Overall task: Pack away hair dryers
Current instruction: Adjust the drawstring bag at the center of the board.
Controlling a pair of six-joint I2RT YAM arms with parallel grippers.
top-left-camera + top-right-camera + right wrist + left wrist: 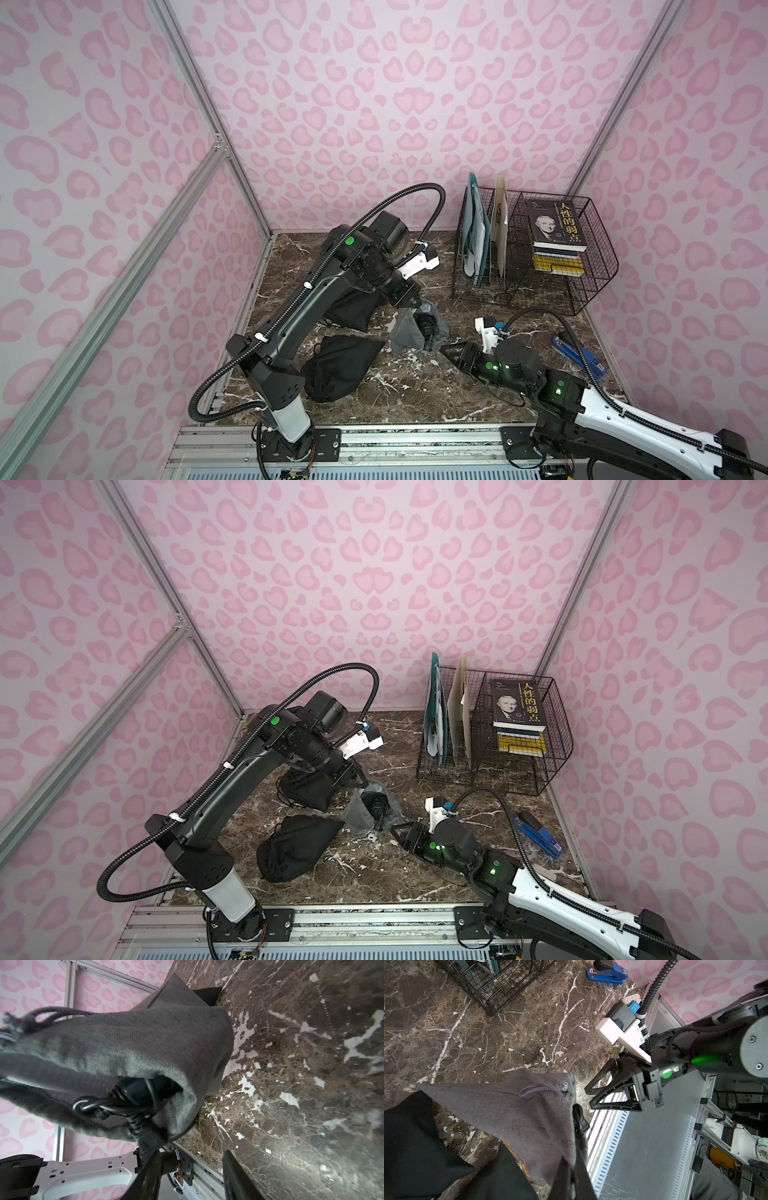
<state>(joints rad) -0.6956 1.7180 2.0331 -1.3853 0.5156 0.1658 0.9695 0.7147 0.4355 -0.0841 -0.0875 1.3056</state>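
A grey fabric pouch (409, 334) hangs tilted over the marble table (415, 390), its mouth facing my right arm. My left gripper (572, 1169) is shut on the pouch's rim and holds it up. Inside the mouth sits a dark hair dryer (137, 1088); its bundled black cord (116, 1107) and plug (149, 1142) stick out. In both top views the dryer (376, 806) shows as a dark lump in the pouch. My right gripper (191, 1154) stands open just in front of the mouth, nothing between its fingers, one finger close to the plug.
Two black pouches lie left of the grey one, one bulging (340, 370) and one under my left arm (353, 309). A wire basket (582, 291) with books and folders stands at the back right. A blue stapler (577, 357) lies by the right wall.
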